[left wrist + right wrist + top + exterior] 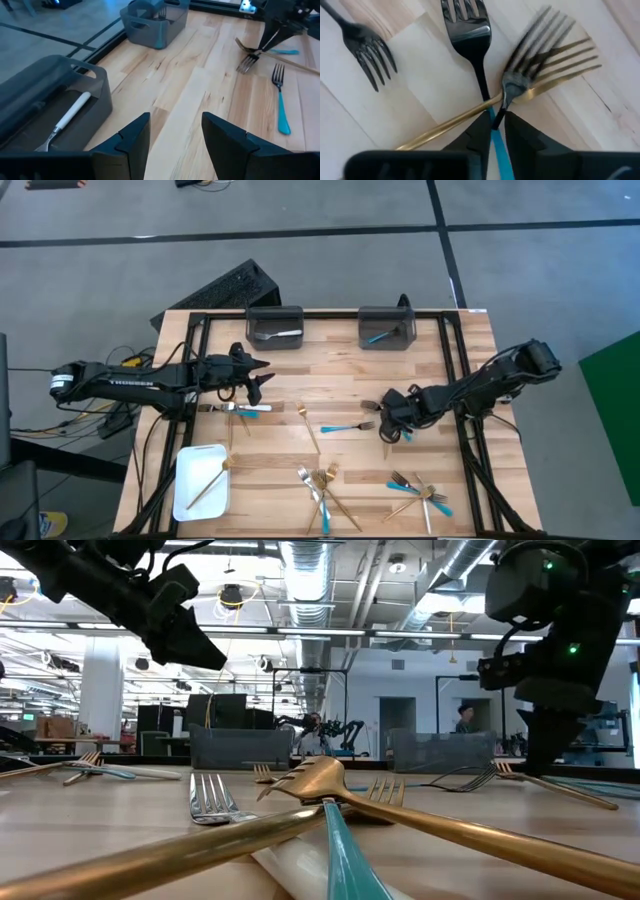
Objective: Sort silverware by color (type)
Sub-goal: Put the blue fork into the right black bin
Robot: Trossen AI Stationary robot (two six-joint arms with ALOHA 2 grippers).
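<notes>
The table (400,380) is pale wood planks in a black frame, on grey floor. The low view looks into a wide hall with ceiling pipes, strip lights and a person far back.

The left hand (258,377) hovers above the table's left-centre, fingers spread, holding nothing. Below it a tray (190,495) carries 1 gold fork (212,482). At the back stand 2 bins: the left bin (274,325) holds a silver utensil, the right bin (387,328) a blue one. Mixed silverware (322,488) lies scattered along the near edge.

The right hand (392,416), right of centre, pinches a blue-handled fork (496,137) that crosses a gold fork there.
</notes>
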